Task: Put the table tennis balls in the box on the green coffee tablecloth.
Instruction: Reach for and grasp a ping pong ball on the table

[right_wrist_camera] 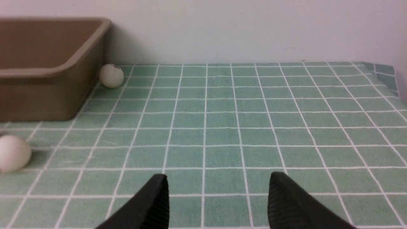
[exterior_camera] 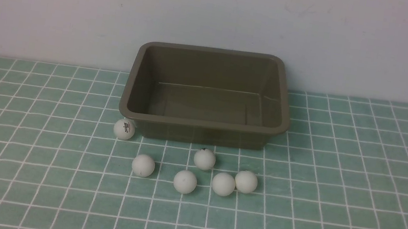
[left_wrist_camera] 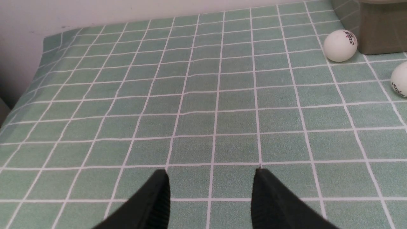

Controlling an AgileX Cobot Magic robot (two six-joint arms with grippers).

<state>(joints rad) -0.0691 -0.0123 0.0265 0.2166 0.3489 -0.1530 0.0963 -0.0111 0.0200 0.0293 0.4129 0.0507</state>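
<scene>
Several white table tennis balls (exterior_camera: 185,181) lie on the green coffee tablecloth (exterior_camera: 337,189) just in front of the box (exterior_camera: 203,122), an olive-brown tub that stands empty. One ball with a dark logo (exterior_camera: 124,129) rests at the box's front left corner. Neither arm shows in the front view. In the left wrist view my left gripper (left_wrist_camera: 211,173) hangs open over bare cloth, with the logo ball (left_wrist_camera: 340,45) and the box corner (left_wrist_camera: 381,28) far off. My right gripper (right_wrist_camera: 217,178) is open over bare cloth too, apart from the box (right_wrist_camera: 47,73) and a ball (right_wrist_camera: 111,75) beside it.
A pale wall runs right behind the box. The cloth's edge (left_wrist_camera: 47,41) shows near the wall in the left wrist view, and its far corner (right_wrist_camera: 381,68) in the right wrist view. Another ball (right_wrist_camera: 12,153) lies at the edge of the right wrist view.
</scene>
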